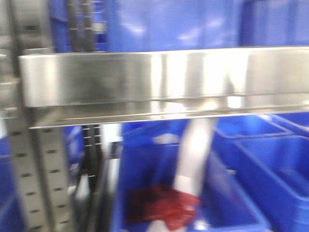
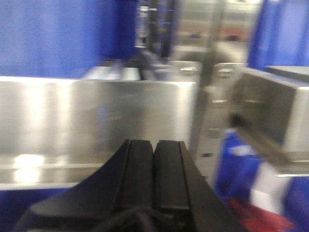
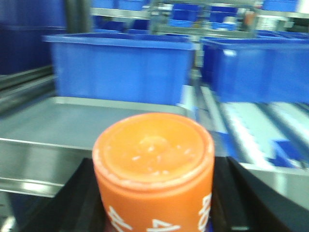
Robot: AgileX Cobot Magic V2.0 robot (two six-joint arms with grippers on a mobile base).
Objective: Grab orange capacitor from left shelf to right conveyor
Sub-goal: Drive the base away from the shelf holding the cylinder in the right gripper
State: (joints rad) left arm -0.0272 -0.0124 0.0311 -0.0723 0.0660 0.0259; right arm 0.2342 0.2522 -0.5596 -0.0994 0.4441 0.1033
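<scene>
The orange capacitor (image 3: pixel 153 164), a can with a flat top and white print on its side, sits between the black fingers (image 3: pixel 72 198) of my right gripper (image 3: pixel 153 193), which is shut on it. My left gripper (image 2: pixel 153 166) is shut and empty, its two black pads pressed together in front of the steel shelf rail (image 2: pixel 96 121). The left shelf (image 1: pixel 145 77) fills the front view with its shiny wide rail, a perforated upright (image 1: pixel 43 179) and blue bins (image 1: pixel 260 164). The conveyor is in the right wrist view. All views are motion-blurred.
Red crinkled packets (image 1: pixel 161 203) lie in a blue bin (image 1: pixel 145 159) below the rail. A flat silver tray (image 3: pixel 72 121), blue bins (image 3: pixel 120 67) and white rollers (image 3: pixel 251 130) lie ahead of the right wrist. A second rail end (image 2: pixel 275 116) juts in at the left wrist's right.
</scene>
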